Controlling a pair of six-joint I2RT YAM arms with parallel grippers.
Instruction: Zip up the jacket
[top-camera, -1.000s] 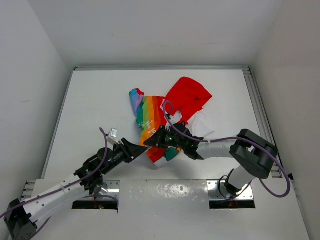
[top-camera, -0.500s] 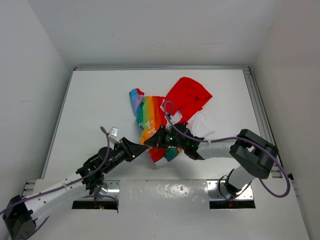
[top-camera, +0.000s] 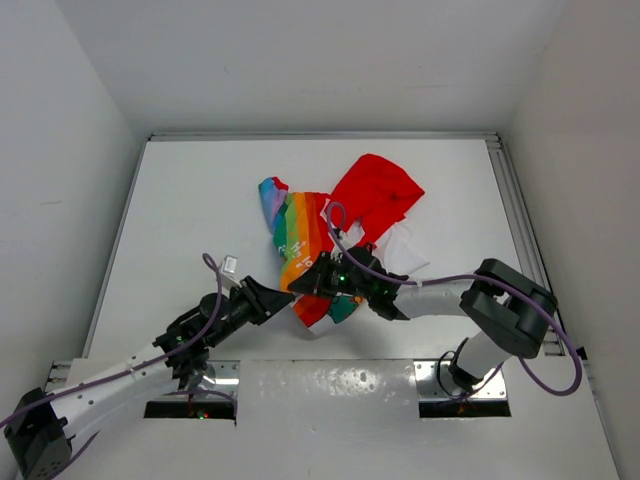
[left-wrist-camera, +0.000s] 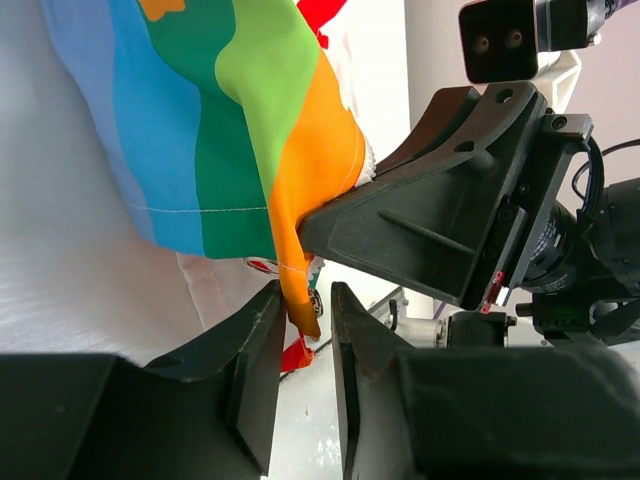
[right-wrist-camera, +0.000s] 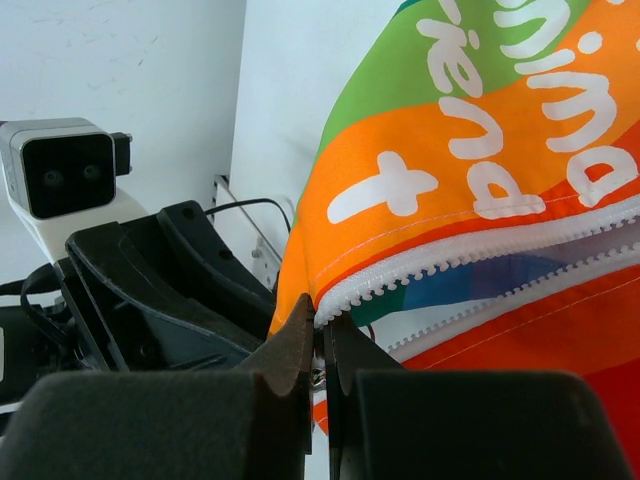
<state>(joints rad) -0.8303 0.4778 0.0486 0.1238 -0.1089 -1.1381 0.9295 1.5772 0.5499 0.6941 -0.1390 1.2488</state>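
Observation:
The jacket (top-camera: 305, 235) lies crumpled mid-table, its red hood (top-camera: 378, 190) toward the back right and its rainbow stripes at the left. Its lower end is lifted between both grippers. My right gripper (right-wrist-camera: 320, 322) is shut on the bottom end of the white zipper (right-wrist-camera: 450, 262), just under the orange panel with white lettering (right-wrist-camera: 470, 170). My left gripper (left-wrist-camera: 305, 300) faces it from the left, jaws narrowly apart. The orange hem corner (left-wrist-camera: 298, 300) hangs between them, against the left finger and short of the right one. From above, both grippers meet at the jacket's near edge (top-camera: 300, 292).
The white table (top-camera: 180, 200) is bordered by raised rails at the left, back and right (top-camera: 510, 200), with walls close behind. A small white wrist camera sits near the left arm's cable. Both arm bases and metal plates (top-camera: 330, 380) line the near edge.
My left gripper's jaws have narrowed around the orange hem and the arm has edged slightly toward the jacket. The right gripper and jacket stay put.

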